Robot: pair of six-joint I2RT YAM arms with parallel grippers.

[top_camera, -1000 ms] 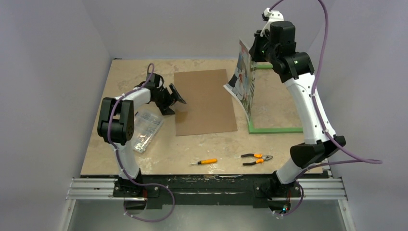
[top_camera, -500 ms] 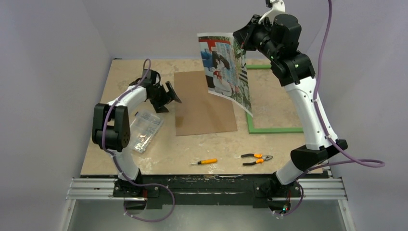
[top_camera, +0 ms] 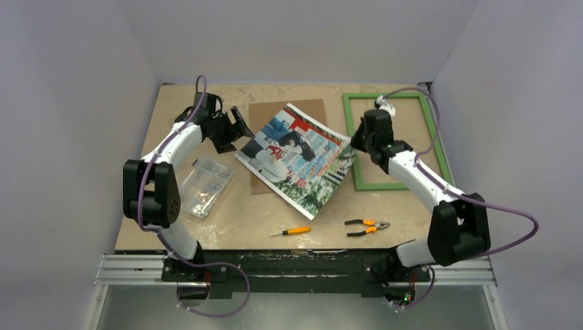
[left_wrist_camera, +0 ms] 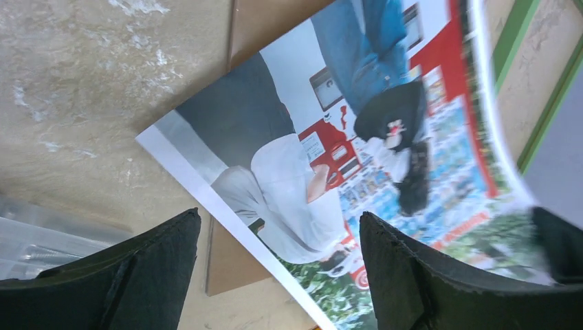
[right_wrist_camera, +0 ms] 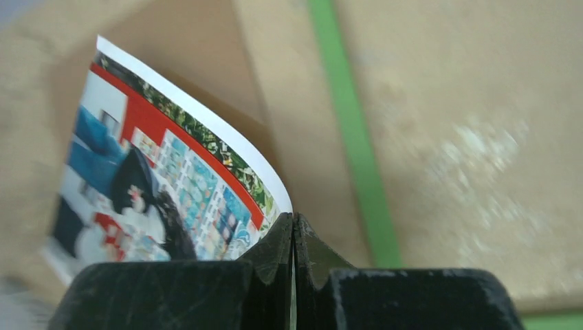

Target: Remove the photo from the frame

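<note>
The photo, a colourful print, hangs slanted over the brown board in the middle of the table. My right gripper is shut on its right corner, which curls up. The green frame lies flat to the right, with only bare table inside its border; its left bar shows in the right wrist view. My left gripper is open and empty just above the photo's left corner.
A clear plastic box of small parts lies at the left. An orange-handled screwdriver and pliers lie near the front edge. Walls close in on three sides.
My right arm swung down from high up and brought the photo over the brown board, left of the frame. My left gripper rose and shifted a little toward the back and the left.
</note>
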